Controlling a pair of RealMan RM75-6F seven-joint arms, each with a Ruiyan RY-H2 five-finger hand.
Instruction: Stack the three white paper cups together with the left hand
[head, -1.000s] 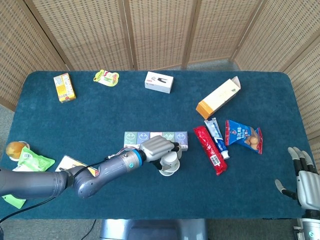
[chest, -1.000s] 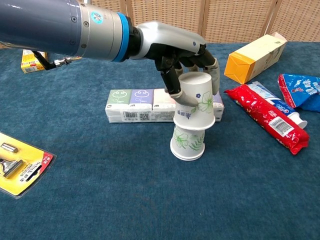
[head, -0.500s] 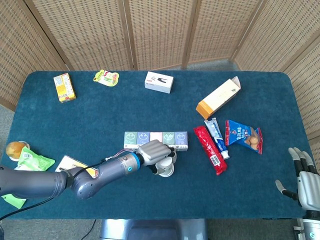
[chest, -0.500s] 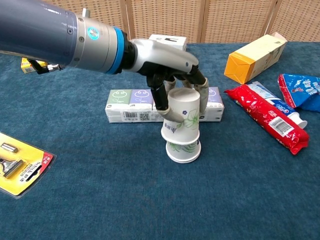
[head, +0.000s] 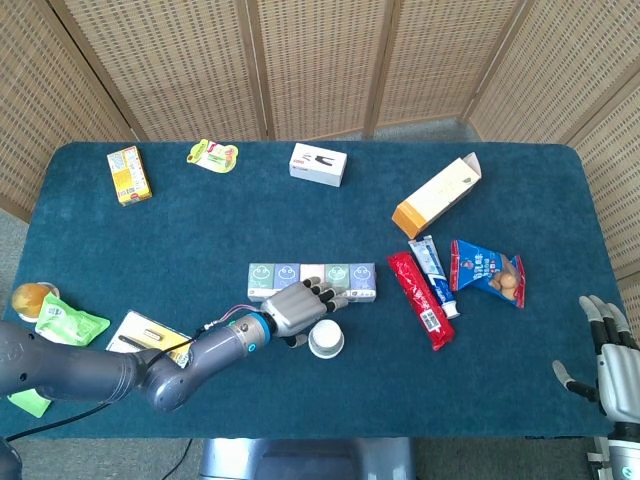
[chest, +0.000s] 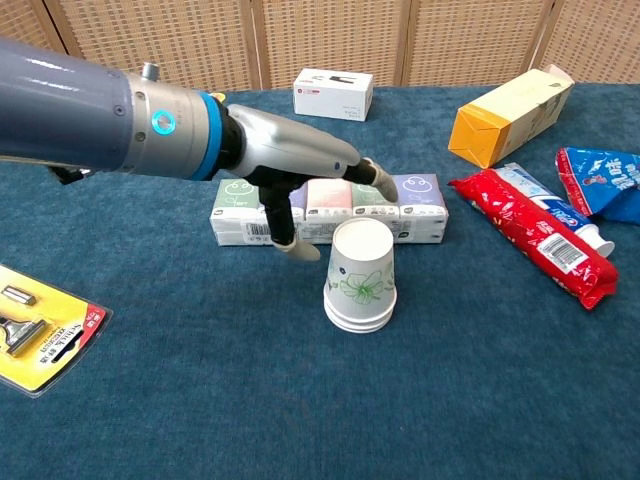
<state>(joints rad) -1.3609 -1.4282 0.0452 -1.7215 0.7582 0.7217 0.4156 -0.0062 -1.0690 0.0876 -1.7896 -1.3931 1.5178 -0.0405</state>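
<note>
The white paper cups (chest: 360, 275) with green leaf print stand upside down, nested into one stack (head: 326, 339) on the blue cloth, just in front of the tissue-pack strip. My left hand (chest: 300, 175) hovers to the left of the stack, fingers spread, holding nothing and not touching the cups; in the head view my left hand (head: 295, 310) sits just up-left of them. My right hand (head: 612, 358) rests open at the table's right front corner.
A strip of tissue packs (chest: 325, 210) lies right behind the cups. A red packet (chest: 535, 235), toothpaste and a blue snack bag (chest: 605, 180) lie to the right, an orange carton (chest: 510, 112) beyond. A yellow razor card (chest: 40, 325) lies front left.
The left hand pushed the held cup down onto the stack, then let go and drew back to the left. The cups shifted slightly left. The right hand stayed put.
</note>
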